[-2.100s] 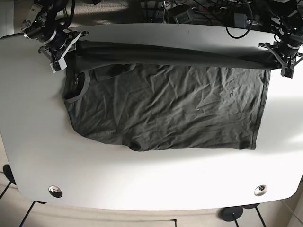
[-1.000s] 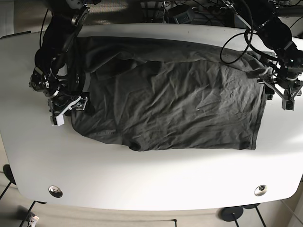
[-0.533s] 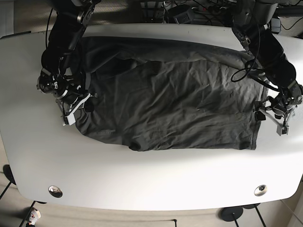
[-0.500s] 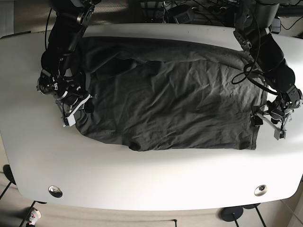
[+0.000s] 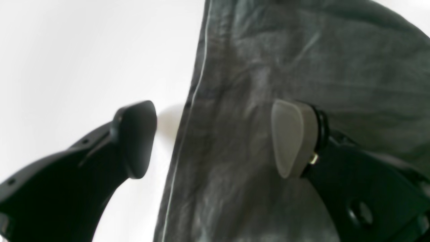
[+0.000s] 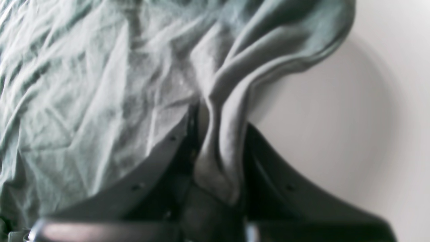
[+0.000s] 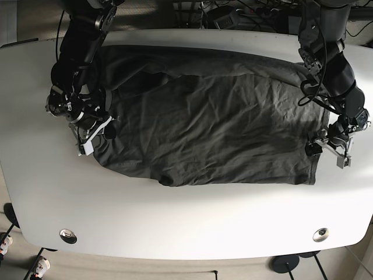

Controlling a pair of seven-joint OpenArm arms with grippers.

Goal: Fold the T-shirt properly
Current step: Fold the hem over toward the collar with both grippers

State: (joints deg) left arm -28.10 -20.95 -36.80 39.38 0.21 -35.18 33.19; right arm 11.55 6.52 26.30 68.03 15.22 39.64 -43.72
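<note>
A dark grey T-shirt (image 7: 204, 122) lies crumpled across the white table (image 7: 186, 216), its far layer drawn forward over the body. My left gripper (image 7: 330, 146) is at the shirt's right hem. In the left wrist view it (image 5: 213, 141) is open, and the hem edge (image 5: 188, 111) runs between its fingers. My right gripper (image 7: 93, 135) is at the shirt's left edge, near the collar side. In the right wrist view it (image 6: 218, 168) is shut on a bunched fold of the shirt (image 6: 84, 84).
Cables and gear (image 7: 245, 14) crowd the space behind the table's far edge. Two round metal fittings (image 7: 68, 235) (image 7: 320, 234) sit near the front corners. Bare white table lies in front of the shirt and at both sides.
Both grippers have let go of the shirt's far edge and moved forward to the shirt's sides. In the last half second only the left arm has moved, a little.
</note>
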